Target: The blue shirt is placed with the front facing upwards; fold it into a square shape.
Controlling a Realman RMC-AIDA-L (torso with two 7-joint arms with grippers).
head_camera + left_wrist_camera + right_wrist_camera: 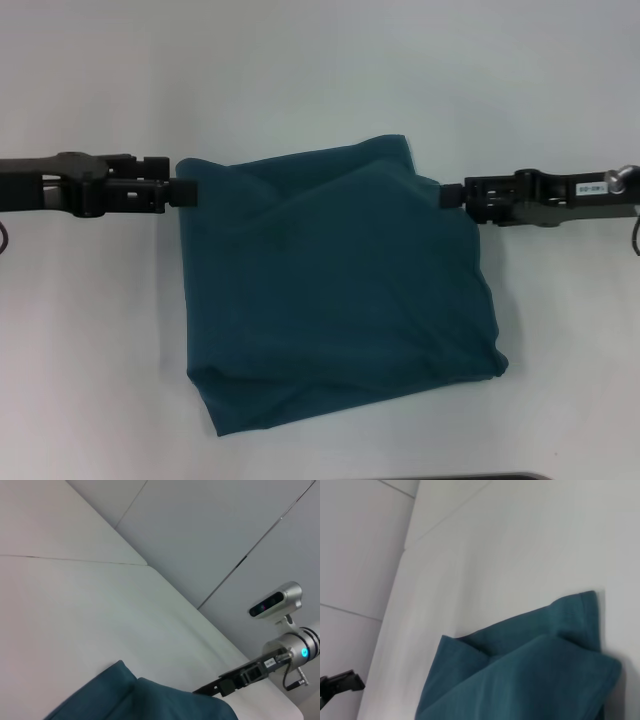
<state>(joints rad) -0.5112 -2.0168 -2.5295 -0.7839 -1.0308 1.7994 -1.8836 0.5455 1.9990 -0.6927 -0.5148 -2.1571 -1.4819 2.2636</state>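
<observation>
Left gripper (pixel 183 192) at frame left, right gripper (pixel 452 194) at frame right; both arms horizontal, tips pointing inward.

A white table (pixel 320 90) carries the folded blue shirt (pixel 335 290), lying flat.

Folded blue shirt (pixel 145 702) lying on a white bench (pixel 75 615), right gripper (pixel 220 687) at the cloth's far edge, silver wrist camera (pixel 276 601) above that arm

I am seeing the plain dark teal-blue folded cotton shirt (pixel 335 290) lying on the white flat tabletop (pixel 320 70), between my black grippers.
</observation>
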